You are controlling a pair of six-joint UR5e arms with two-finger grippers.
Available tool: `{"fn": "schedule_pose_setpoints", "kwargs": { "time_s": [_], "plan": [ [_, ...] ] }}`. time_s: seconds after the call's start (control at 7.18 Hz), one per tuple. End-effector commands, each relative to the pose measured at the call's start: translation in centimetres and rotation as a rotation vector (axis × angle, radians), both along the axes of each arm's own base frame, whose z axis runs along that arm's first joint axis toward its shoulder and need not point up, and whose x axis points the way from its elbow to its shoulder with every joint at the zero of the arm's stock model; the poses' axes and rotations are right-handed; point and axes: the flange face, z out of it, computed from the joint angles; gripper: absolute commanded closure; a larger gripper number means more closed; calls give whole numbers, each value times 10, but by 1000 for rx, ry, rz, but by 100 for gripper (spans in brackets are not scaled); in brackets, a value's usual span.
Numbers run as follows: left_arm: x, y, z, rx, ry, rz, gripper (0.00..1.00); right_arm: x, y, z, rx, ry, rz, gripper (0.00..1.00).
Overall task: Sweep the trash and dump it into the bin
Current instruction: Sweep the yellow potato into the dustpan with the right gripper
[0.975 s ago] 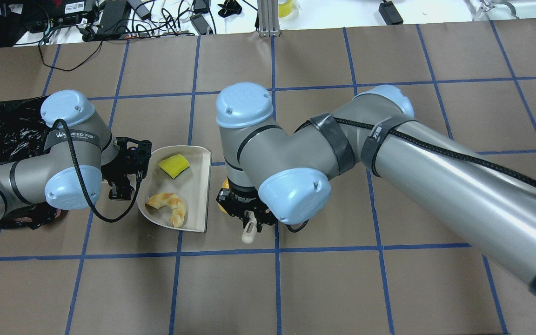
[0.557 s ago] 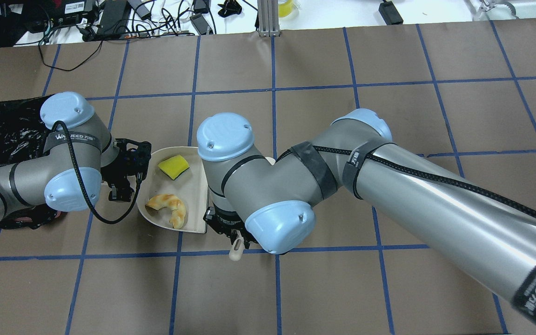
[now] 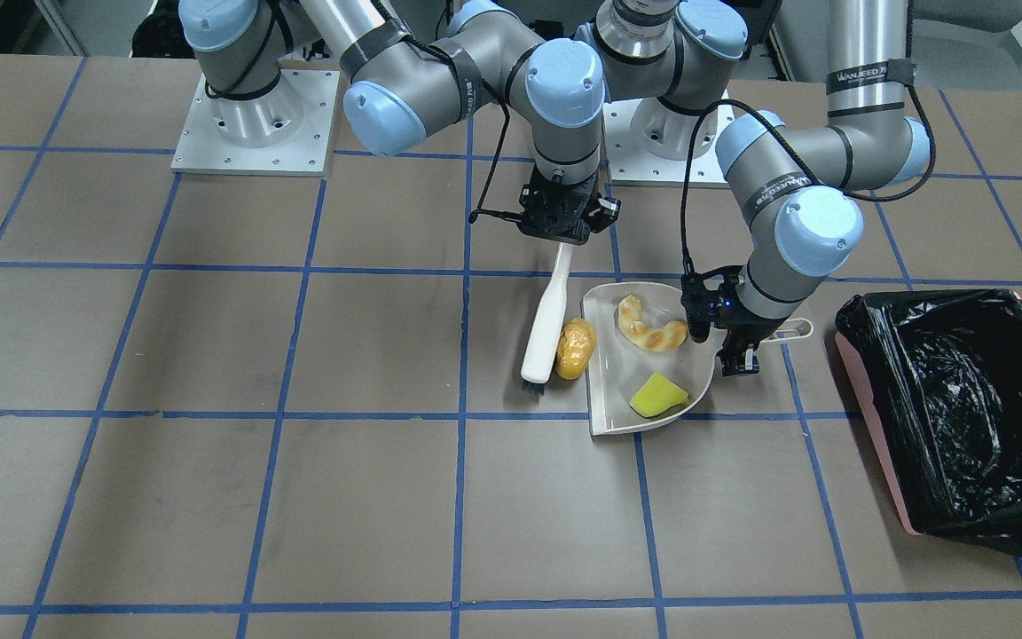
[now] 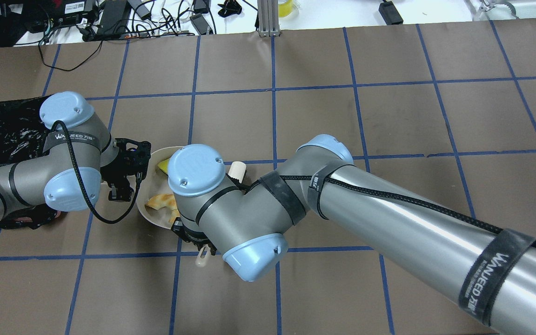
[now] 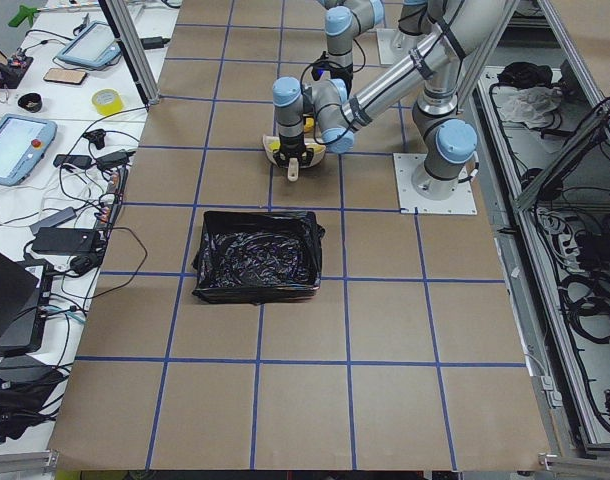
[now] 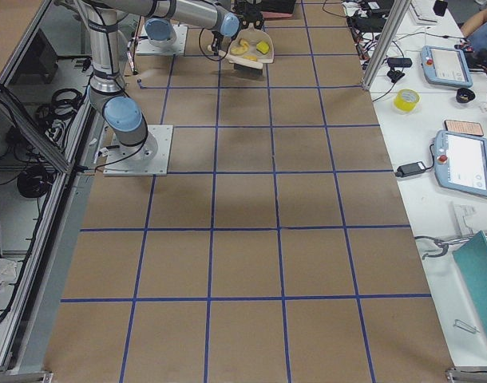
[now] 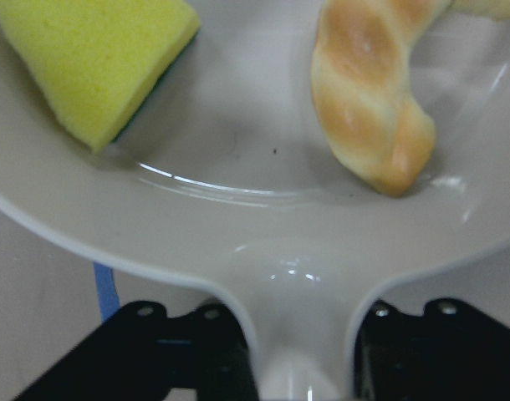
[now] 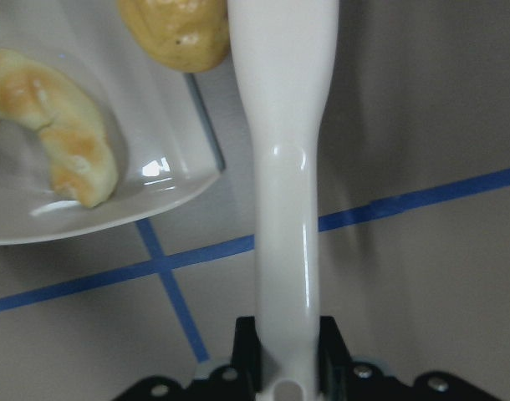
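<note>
The brush (image 3: 546, 319) is gripped tight by the right gripper (image 3: 564, 213), so the potato (image 3: 576, 348), just outside the dustpan (image 3: 617, 373), can be pushed in. The pan's handle is pinched by the left gripper (image 3: 737, 342) so it is kept flat. The croissant (image 3: 648, 327) and sponge (image 3: 657, 395) are inside. The bin (image 3: 870, 422) is set nearby.

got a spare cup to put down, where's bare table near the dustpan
Bare table stretches beyond the brush on the robot's right side, and on the operators' side of the dustpan. Crowded: the potato sits between brush and dustpan lip, and the left gripper stands in the gap toward the bin.
</note>
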Motion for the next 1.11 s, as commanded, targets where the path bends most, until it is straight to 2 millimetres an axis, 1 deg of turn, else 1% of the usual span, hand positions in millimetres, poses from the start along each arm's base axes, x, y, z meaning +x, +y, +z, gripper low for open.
{"fn": "schedule_pose_setpoints", "kwargs": {
  "time_s": [0.0,0.14,0.28,0.42,0.56,0.7,0.84,0.97],
  "plan": [
    [0,-2,1,-6,1,-3,100,41,-12,22,-16,-68,-37,100],
    [5,-3,2,-12,2,3,100,63,-13,19,-4,-83,-45,100],
    [8,-4,2,-14,4,9,100,70,-18,18,-6,-84,-45,100],
    [8,-6,2,-17,4,10,100,68,-18,15,4,-57,-44,100],
    [9,-11,7,-28,3,10,100,66,-17,16,7,-46,-41,100],
    [11,-11,9,-34,3,14,100,58,-20,14,16,9,-40,100],
    [23,-12,10,-47,34,40,100,47,-21,20,22,55,-47,100],
    [43,-14,11,-67,99,88,100,30,-22,37,17,106,-16,100]
  ]
}}
